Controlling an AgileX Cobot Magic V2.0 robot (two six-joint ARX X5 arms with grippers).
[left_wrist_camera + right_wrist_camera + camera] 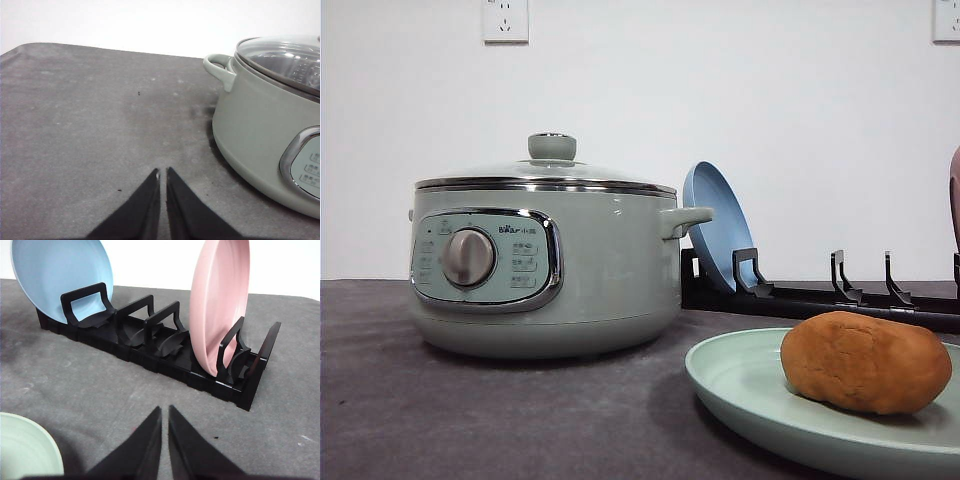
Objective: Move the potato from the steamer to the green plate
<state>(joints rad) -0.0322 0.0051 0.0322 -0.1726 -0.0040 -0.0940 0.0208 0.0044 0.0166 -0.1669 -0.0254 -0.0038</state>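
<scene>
Potato on the green plate, steamer lidded, both sets of fingers drawn together.

The potato (865, 362) lies on the green plate (740, 385) at the front right of the grey table (470, 420), well apart from the steamer (545, 265), which stands to the left with its glass lid (550, 165) on. Behind the plate, a black dish rack (150, 347) holds a blue plate (60, 275) upright at the end nearest the steamer and a pink plate (220, 302) upright near its other end. The left gripper (163, 172) hovers over bare table beside the steamer, fingers nearly touching and holding nothing; the right gripper (165, 410) faces the rack, its fingers likewise together and empty.
</scene>
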